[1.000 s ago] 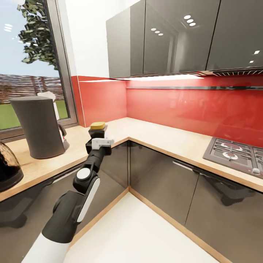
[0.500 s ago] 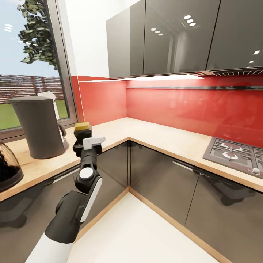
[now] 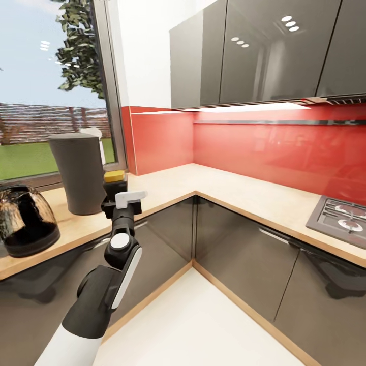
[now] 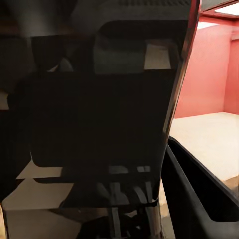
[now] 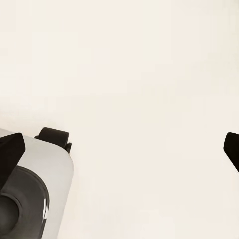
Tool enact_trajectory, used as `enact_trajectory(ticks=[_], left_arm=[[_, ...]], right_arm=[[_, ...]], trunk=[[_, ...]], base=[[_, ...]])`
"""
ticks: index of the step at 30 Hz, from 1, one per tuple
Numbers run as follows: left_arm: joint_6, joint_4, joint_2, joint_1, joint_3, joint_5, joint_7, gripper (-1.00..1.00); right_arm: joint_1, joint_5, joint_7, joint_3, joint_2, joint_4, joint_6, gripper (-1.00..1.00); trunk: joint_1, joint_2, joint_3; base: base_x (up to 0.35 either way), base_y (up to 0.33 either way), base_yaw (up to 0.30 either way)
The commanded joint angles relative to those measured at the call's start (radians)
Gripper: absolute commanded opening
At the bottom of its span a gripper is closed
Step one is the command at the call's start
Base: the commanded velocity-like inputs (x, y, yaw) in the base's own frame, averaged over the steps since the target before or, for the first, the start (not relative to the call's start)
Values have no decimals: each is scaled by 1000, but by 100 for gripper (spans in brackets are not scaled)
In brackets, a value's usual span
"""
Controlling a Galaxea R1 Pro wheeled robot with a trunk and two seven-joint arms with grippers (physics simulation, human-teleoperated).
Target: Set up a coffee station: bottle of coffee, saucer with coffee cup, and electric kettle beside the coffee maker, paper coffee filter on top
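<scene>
While our left gripper (image 3: 116, 195) stays clenched on the bottle of coffee (image 3: 114, 184), we see only the bottle's yellow cap and a strip of its dark body above the white wrist bracket. In the left wrist view the bottle (image 4: 94, 119) is a glossy near-black surface across most of the frame, one black finger (image 4: 199, 189) beside it. We hold it over the front part of the kitchen countertop (image 3: 239, 193), just beside the coffee maker (image 3: 80, 173), a tall dark grey column with a pale piece behind its top. Whether the bottle touches the worktop we cannot tell.

Further along the same run stands the electric kettle (image 3: 25, 221), dark and glassy on a black base. A gas hob (image 3: 341, 216) sits on the other leg of the worktop, under glossy grey wall cabinets (image 3: 264, 51) and a red backsplash (image 3: 274, 152). Our right gripper's dark fingertips (image 5: 231, 147) are spread apart over pale floor (image 5: 139, 74), holding nothing.

Against half a second ago, our view has turned, so the kettle shows more fully and the hob has slid toward the edge; the arm sits at the same place in the picture.
</scene>
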Motion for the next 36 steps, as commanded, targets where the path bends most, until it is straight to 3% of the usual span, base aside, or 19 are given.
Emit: enact_trajectory(ticks=[1, 13, 30, 36], left_arm=[[9, 0, 1, -1, -1, -6, 2, -100], [10, 2, 2, -1, -2, -6, -1, -100], [10, 2, 2, -1, -3, -5, -1, -100], [10, 2, 2, -1, -3, -5, -1, -100]], right_arm=[[1, 4, 0, 2, 0, -2, -1, 100], [1, 4, 2, 2, 0, -1, 1, 100], [1, 4, 0, 1, 0, -2, 0, 100], [1, 4, 1, 2, 0, -2, 1, 100]], trunk=[[0, -1, -1], [0, -1, -1], [0, -1, -1], [0, -1, -1]], base=[[0, 0, 141], [63, -41, 26], [15, -11, 237], [0, 0, 71]])
